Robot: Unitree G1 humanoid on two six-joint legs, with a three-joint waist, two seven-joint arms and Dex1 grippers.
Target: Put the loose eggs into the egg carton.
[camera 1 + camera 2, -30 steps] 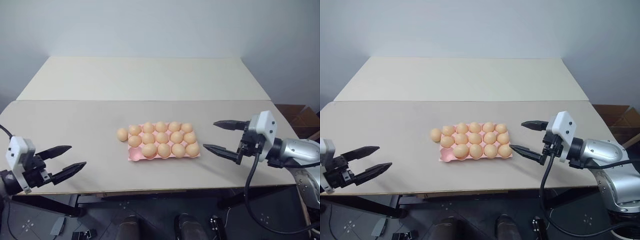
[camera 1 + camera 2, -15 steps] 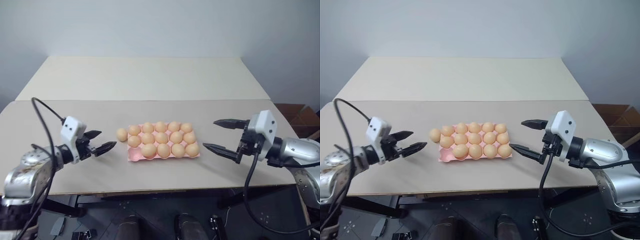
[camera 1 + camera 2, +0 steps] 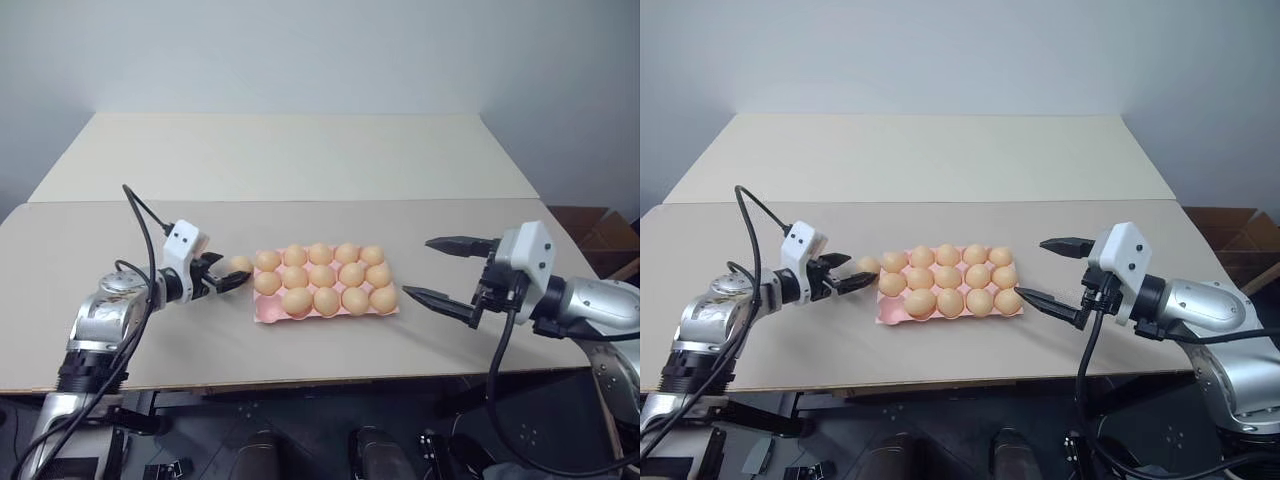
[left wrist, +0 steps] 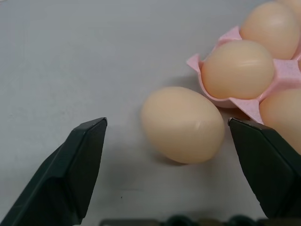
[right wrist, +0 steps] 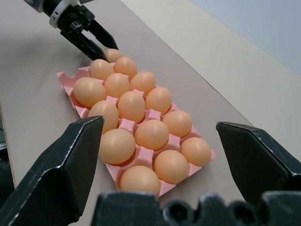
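1. Carton [image 3: 262, 313]: pink moulded tray lying flat on the table [image 3: 120, 230], at the centre of the head views.
2. Carton contents: tan-orange eggs in three rows. The two far rows hold five each, the near row four. The near-left corner cup [image 5: 67, 77] is empty.
3. Loose egg [image 4: 182, 124]: lies on its side on the table, just beside the carton's far-left corner. In the left eye view it sits left of centre, at the end of the far row [image 3: 240, 264].
4. Left gripper [image 3: 232, 276]: left of centre, at the loose egg. Its jaws stand apart, one finger [image 4: 70, 165] on each side of the egg, neither touching it. It holds nothing.
5. Right gripper [image 3: 447, 274]: right of centre, raised over the table and well apart from the carton's right end. Its jaws are spread wide and hold nothing; they point toward the carton.
6. Second tabletop [image 3: 290, 150]: upper half of the head views, butted against the near table's far edge.
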